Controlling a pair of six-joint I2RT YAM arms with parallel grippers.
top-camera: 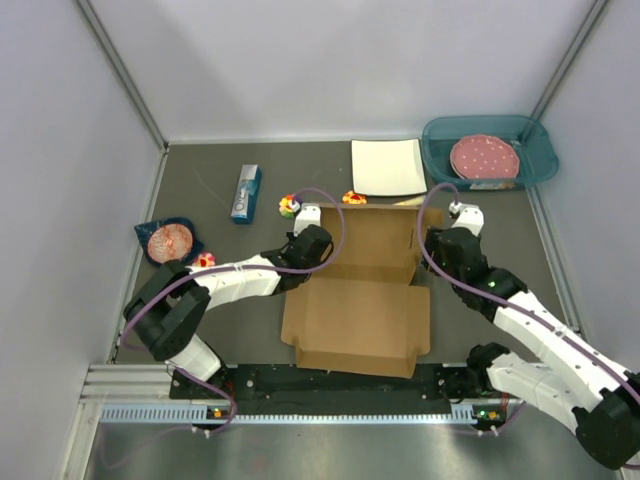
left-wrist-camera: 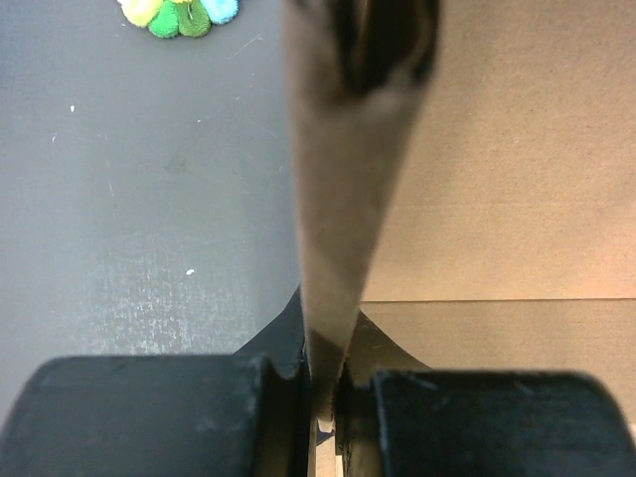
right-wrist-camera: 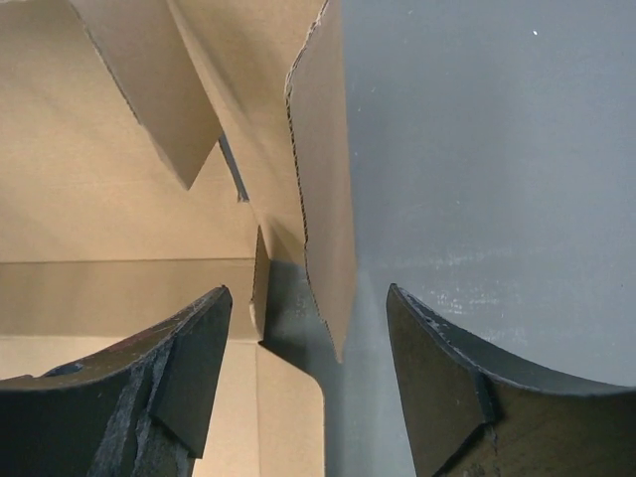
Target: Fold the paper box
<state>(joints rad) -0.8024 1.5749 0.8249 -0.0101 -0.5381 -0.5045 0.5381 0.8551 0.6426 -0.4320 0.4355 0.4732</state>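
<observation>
The paper box (top-camera: 360, 300), brown corrugated cardboard, lies partly folded at the table's middle, its near panel flat and its far part with raised sides. My left gripper (top-camera: 308, 243) is at the box's left side. In the left wrist view it (left-wrist-camera: 323, 397) is shut on an upright side flap (left-wrist-camera: 338, 199). My right gripper (top-camera: 441, 243) is at the box's right side. In the right wrist view it (right-wrist-camera: 308, 343) is open, with a raised side flap (right-wrist-camera: 323, 199) standing between its fingers (right-wrist-camera: 189, 368), touching neither.
A white square plate (top-camera: 388, 167) lies behind the box. A teal bin (top-camera: 535, 160) holding a pink plate stands at the back right. A blue carton (top-camera: 246, 193), a colourful toy (top-camera: 289, 206) (left-wrist-camera: 179, 12) and a blue dish (top-camera: 170, 240) lie to the left.
</observation>
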